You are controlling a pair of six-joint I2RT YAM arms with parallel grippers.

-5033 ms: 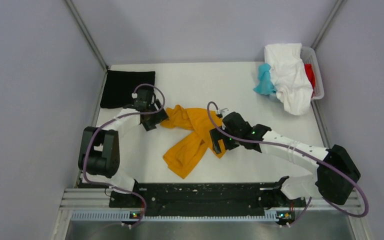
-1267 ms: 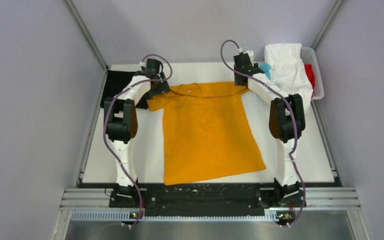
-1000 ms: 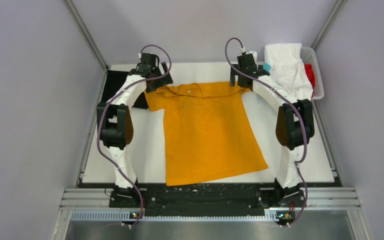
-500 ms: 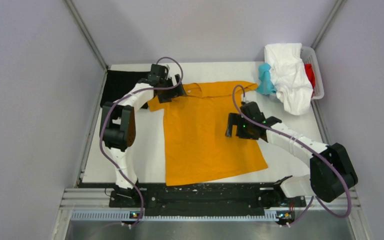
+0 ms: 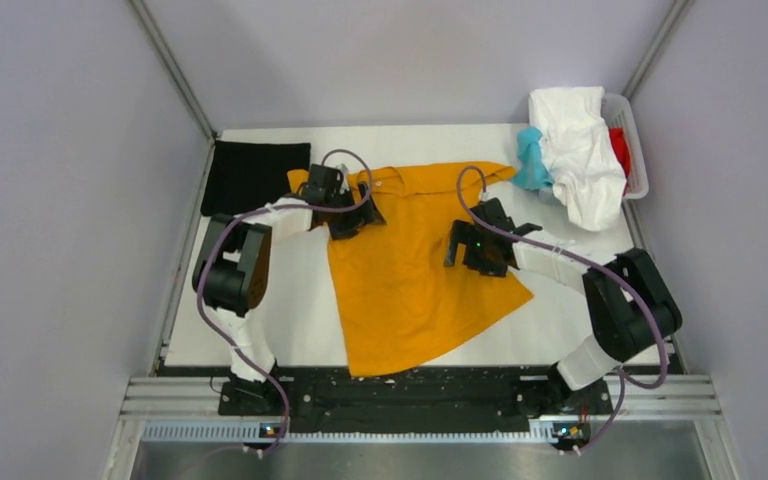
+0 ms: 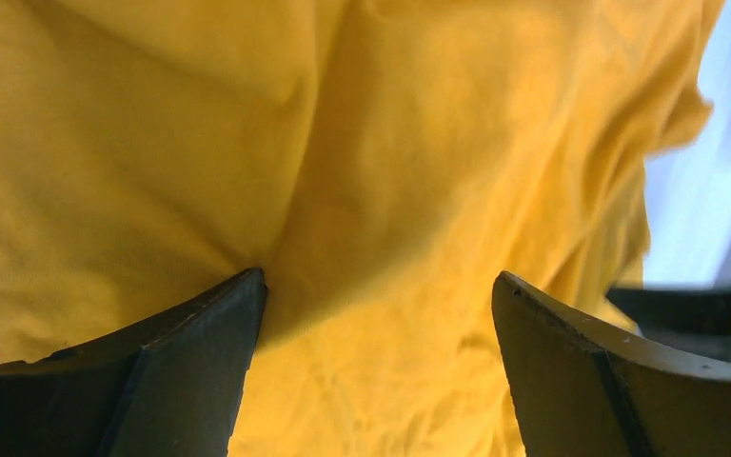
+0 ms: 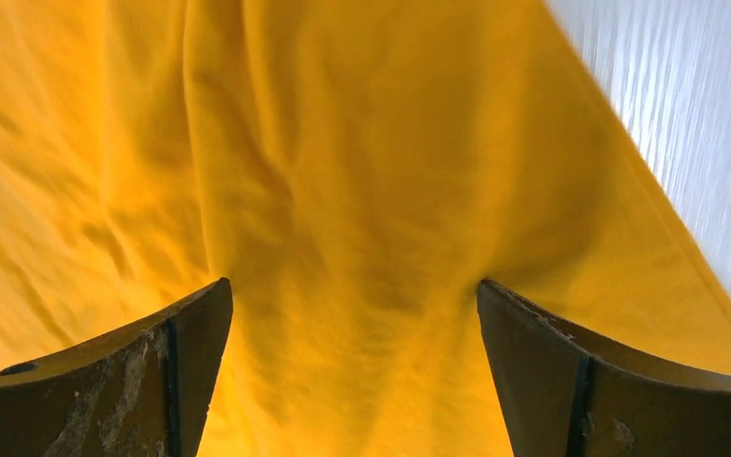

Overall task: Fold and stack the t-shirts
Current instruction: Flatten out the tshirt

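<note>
The mustard-orange t-shirt (image 5: 410, 280) lies face up mid-table, collar toward the back, its body skewed and rumpled. My left gripper (image 5: 353, 213) is open, fingertips pressed down on the shirt's left chest; the left wrist view shows orange cloth (image 6: 381, 171) filling the gap in my left gripper (image 6: 376, 286). My right gripper (image 5: 460, 252) is open too, planted on the shirt's right side, and its wrist view shows wrinkled orange cloth (image 7: 343, 190) spanning the open right gripper (image 7: 354, 288). A folded black t-shirt (image 5: 255, 175) lies at the back left corner.
A white basket (image 5: 640, 160) at the back right holds a white t-shirt (image 5: 580, 150), a teal one (image 5: 530, 160) spilling over its left side and a red one (image 5: 620, 150). Bare white table (image 5: 280, 300) flanks the orange shirt. Grey walls enclose three sides.
Both arms came down from the shirt's shoulders onto its body. In the last half second the left gripper slid nearer and the shirt's hem shifted right, its outline skewing and bunching.
</note>
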